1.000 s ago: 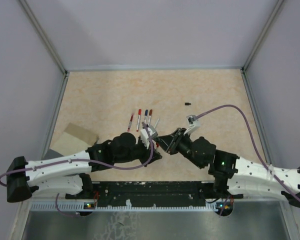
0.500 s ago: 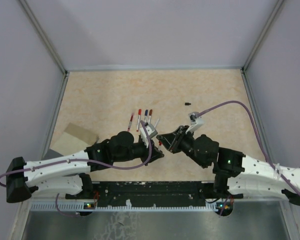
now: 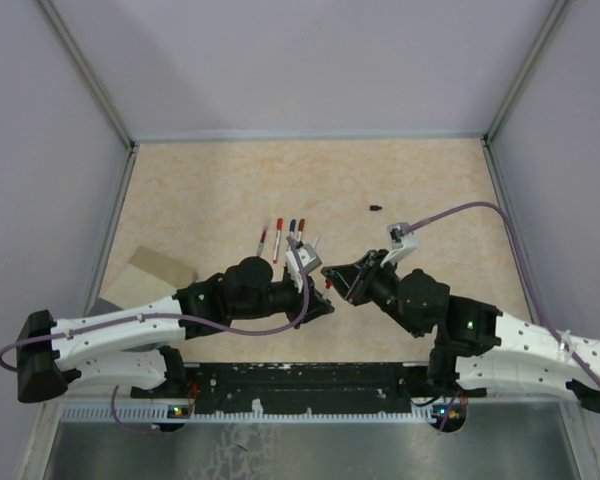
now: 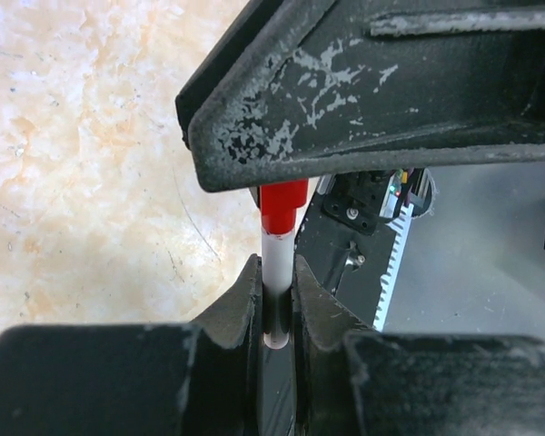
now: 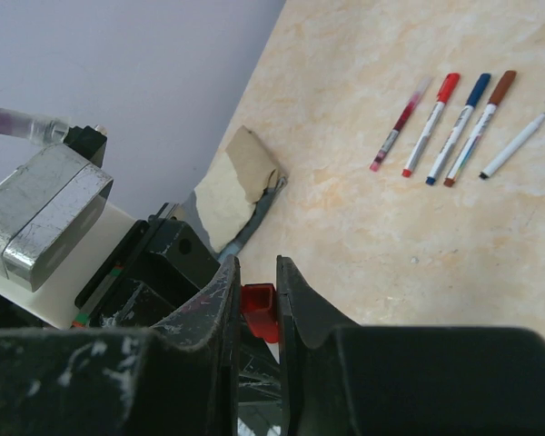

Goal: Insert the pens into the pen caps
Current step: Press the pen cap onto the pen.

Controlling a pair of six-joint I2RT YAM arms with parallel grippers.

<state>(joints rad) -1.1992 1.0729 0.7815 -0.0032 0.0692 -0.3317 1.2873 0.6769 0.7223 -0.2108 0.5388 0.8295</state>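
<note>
While the left jaws pinch a white pen [image 4: 274, 272] by its barrel, the right jaws are clamped on a red pen cap [image 5: 259, 311] that meets the pen's tip end-on, both held over the desk [image 3: 200, 190] just on the robot's side of the row of pens [image 3: 285, 238]. That row has five pens lying side by side, the rightmost plain white. A small black cap [image 3: 376, 208] lies well right of the row and slightly beyond it, a tan cardboard scrap [image 3: 162, 270] sits left of the row at the desk edge, and I cannot tell if the red cap is fully seated.
</note>
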